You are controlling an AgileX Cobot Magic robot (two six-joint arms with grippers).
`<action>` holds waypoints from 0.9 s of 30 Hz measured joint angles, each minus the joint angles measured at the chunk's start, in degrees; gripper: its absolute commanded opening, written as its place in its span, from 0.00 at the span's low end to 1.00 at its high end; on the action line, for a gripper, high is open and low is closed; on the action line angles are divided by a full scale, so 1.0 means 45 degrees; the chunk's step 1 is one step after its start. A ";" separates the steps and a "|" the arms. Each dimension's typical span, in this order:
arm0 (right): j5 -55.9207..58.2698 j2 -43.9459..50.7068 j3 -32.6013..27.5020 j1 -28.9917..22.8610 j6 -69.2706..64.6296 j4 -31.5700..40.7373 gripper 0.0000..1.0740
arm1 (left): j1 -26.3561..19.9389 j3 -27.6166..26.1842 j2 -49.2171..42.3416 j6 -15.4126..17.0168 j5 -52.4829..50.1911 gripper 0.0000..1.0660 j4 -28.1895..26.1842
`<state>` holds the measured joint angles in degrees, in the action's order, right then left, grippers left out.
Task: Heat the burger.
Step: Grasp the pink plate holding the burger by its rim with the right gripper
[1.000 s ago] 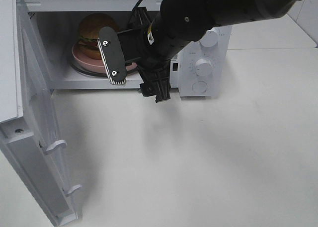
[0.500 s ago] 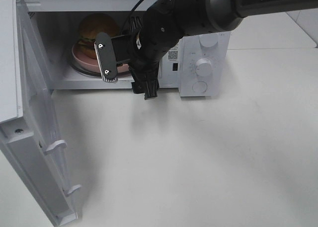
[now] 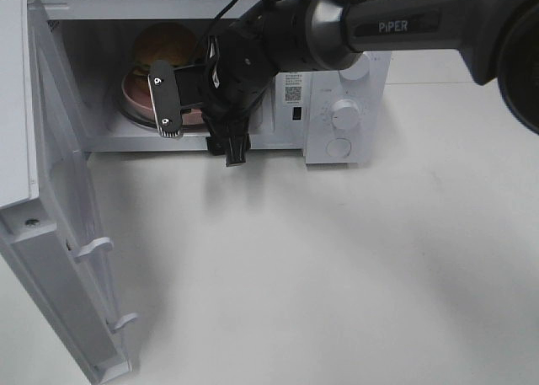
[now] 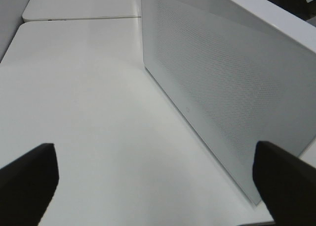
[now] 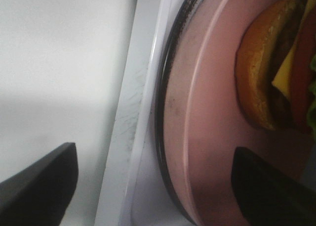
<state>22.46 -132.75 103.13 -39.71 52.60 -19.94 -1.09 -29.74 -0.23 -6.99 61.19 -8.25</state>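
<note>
The burger (image 3: 160, 44) sits on a pink plate (image 3: 133, 98) inside the open microwave (image 3: 290, 2). In the right wrist view the burger (image 5: 276, 63) shows bun, cheese, tomato and lettuce on the pink plate (image 5: 207, 112). My right gripper (image 3: 200, 138) is open at the oven's mouth, one finger over the plate and the other over the table in front. Its jaws (image 5: 154, 148) straddle the plate's near rim without closing on it. My left gripper (image 4: 155, 154) is open and empty above the table, beside a white perforated panel (image 4: 232, 87).
The microwave door (image 3: 59, 216) stands swung open on the left. Knobs (image 3: 344, 113) are on the control panel at the right. A dark turntable rim (image 5: 160, 112) rings the plate, next to the white oven sill (image 5: 143, 102). Bare white table (image 3: 337, 267) lies in front.
The right arm has swung left and reached deeper toward the oven opening, bringing its open fingers over the plate's front rim. The burger and plate have not moved.
</note>
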 measured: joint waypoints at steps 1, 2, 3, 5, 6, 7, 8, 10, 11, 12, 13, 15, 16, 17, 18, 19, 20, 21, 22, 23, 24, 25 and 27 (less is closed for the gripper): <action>0.0076 -0.0216 0.0267 0.0025 0.0000 0.0025 0.76 | 0.0000 0.0000 0.0000 0.0000 0.0000 0.94 0.0000; 0.0076 -0.0318 0.0369 0.0025 0.0000 0.0102 0.75 | 0.0000 0.0000 0.0000 0.0000 0.0000 0.94 0.0000; 0.0076 -0.0318 0.0369 0.0025 0.0000 0.0102 0.75 | 0.0000 0.0000 0.0000 0.0000 0.0000 0.94 0.0000; 0.0127 -0.0649 0.0789 0.0051 0.0000 0.0178 0.74 | 0.0000 0.0000 0.0000 0.0000 0.0000 0.94 0.0000; 0.0127 -0.0649 0.0789 0.0051 0.0000 0.0178 0.74 | 0.0000 0.0000 0.0000 0.0000 0.0000 0.94 0.0000; 0.0140 -0.0904 0.1057 0.0076 0.0000 0.0255 0.74 | 0.0000 0.0000 0.0000 0.0000 0.0000 0.94 0.0000; 0.0204 -0.1120 0.1324 0.0115 0.0000 0.0267 0.74 | 0.0000 0.0000 0.0000 0.0000 0.0000 0.94 0.0000; 0.0242 -0.1197 0.1401 0.0115 0.0000 0.0306 0.73 | 0.0000 0.0000 0.0000 0.0000 0.0000 0.94 0.0000; 0.0242 -0.1197 0.1401 0.0115 0.0000 0.0306 0.73 | 0.0000 0.0000 0.0000 0.0000 0.0000 0.94 0.0000; 0.0267 -0.1350 0.1579 0.0140 0.0000 0.0344 0.72 | 0.0000 0.0000 0.0000 0.0000 0.0000 0.94 0.0000; 0.0306 -0.1490 0.1719 0.0191 0.0000 0.0407 0.71 | 0.0000 0.0000 0.0000 0.0000 0.0000 0.94 0.0000; 0.0306 -0.1604 0.1884 0.0242 0.0000 0.0535 0.71 | 0.0000 0.0000 0.0000 0.0000 0.0000 0.94 0.0000; 0.0306 -0.1604 0.1884 0.0242 0.0000 0.0535 0.71 | 0.0000 0.0000 0.0000 0.0000 0.0000 0.94 0.0000; 0.0318 -0.1681 0.1961 0.0267 0.0000 0.0586 0.71 | 0.0000 0.0000 0.0000 0.0000 0.0000 0.94 0.0000; 0.0318 -0.1681 0.1961 0.0267 0.0000 0.0586 0.71 | 0.0000 0.0000 0.0000 0.0000 0.0000 0.94 0.0000; 0.0331 -0.1795 0.2075 0.0306 0.0000 0.0586 0.71 | 0.0000 0.0000 0.0000 0.0000 0.0000 0.94 0.0000; 0.0331 -0.1935 0.2114 0.0306 0.0000 0.0586 0.71 | 0.0000 0.0000 0.0000 0.0000 0.0000 0.94 0.0000; 0.0331 -0.1935 0.2114 0.0306 0.0000 0.0586 0.71 | 0.0000 0.0000 0.0000 0.0000 0.0000 0.94 0.0000; 0.0318 -0.1999 0.2126 0.0306 0.0000 0.0611 0.70 | 0.0000 0.0000 0.0000 0.0000 0.0000 0.94 0.0000; 0.0306 -0.2088 0.2126 0.0306 0.0000 0.0713 0.68 | 0.0000 0.0000 0.0000 0.0000 0.0000 0.94 0.0000; 0.0306 -0.2088 0.2126 0.0306 0.0000 0.0713 0.68 | 0.0000 0.0000 0.0000 0.0000 0.0000 0.94 0.0000; 0.0242 -0.2126 0.2126 0.0306 0.0000 0.0713 0.65 | 0.0000 0.0000 0.0000 0.0000 0.0000 0.94 0.0000; 0.0153 -0.2152 0.2139 0.0306 0.0000 0.0777 0.57 | 0.0000 0.0000 0.0000 0.0000 0.0000 0.94 0.0000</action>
<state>23.15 -142.44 112.76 -38.33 52.60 -16.44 -1.09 -29.74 -0.23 -6.99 61.19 -8.25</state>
